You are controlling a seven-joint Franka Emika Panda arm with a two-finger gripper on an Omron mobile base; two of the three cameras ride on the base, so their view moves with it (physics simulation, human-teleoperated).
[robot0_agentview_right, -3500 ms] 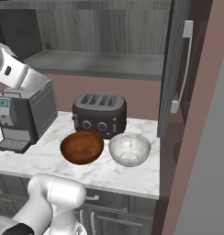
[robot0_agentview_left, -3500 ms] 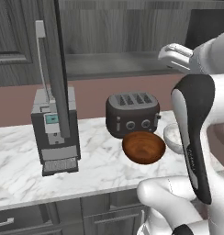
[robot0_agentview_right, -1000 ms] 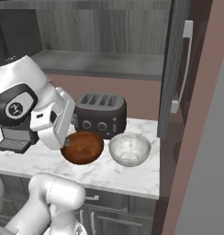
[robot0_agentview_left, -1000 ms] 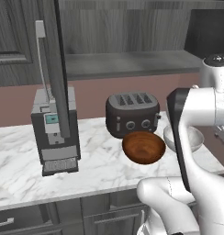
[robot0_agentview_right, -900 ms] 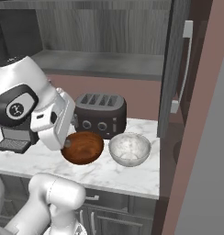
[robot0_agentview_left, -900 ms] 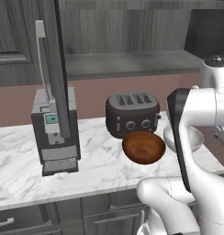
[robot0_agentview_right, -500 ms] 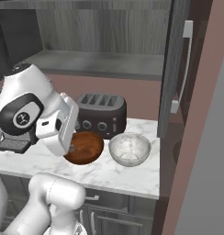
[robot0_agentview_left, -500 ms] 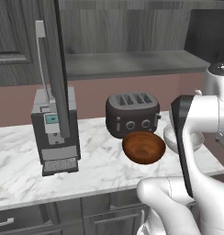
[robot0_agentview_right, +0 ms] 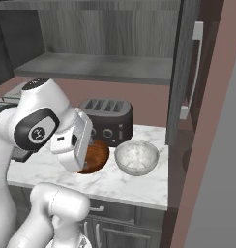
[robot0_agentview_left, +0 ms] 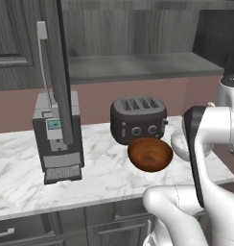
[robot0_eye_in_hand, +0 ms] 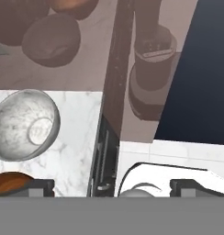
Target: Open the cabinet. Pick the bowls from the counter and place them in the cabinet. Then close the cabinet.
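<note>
The cabinet stands open: its left door (robot0_agentview_left: 60, 72) is seen edge-on over the counter and its right door (robot0_agentview_right: 186, 72) is swung out, baring a shelf (robot0_agentview_right: 91, 68). The reddish-brown bowl (robot0_agentview_left: 150, 154) (robot0_agentview_right: 96, 157) and the pale bowl (robot0_agentview_right: 137, 157) (robot0_eye_in_hand: 26, 125) sit side by side on the marble counter (robot0_agentview_left: 99, 173) in front of the toaster. My gripper (robot0_agentview_right: 74, 163) hovers high in front of the counter, partly covering the brown bowl. In the hand view my gripper (robot0_eye_in_hand: 116, 186) looks down at the counter's right end, open and holding nothing, with the brown bowl (robot0_eye_in_hand: 10, 181) at the lower left.
A black toaster (robot0_agentview_left: 138, 120) stands behind the bowls. A grey coffee machine (robot0_agentview_left: 56, 137) sits at the counter's left under the open left door. My own arm (robot0_agentview_left: 200, 144) hides part of the pale bowl in the left base view. Drawer fronts (robot0_agentview_right: 110, 213) lie below the counter.
My hand has come down and moved toward the bowls, now still high in front of the counter. The bowls and the cabinet doors have stayed put.
</note>
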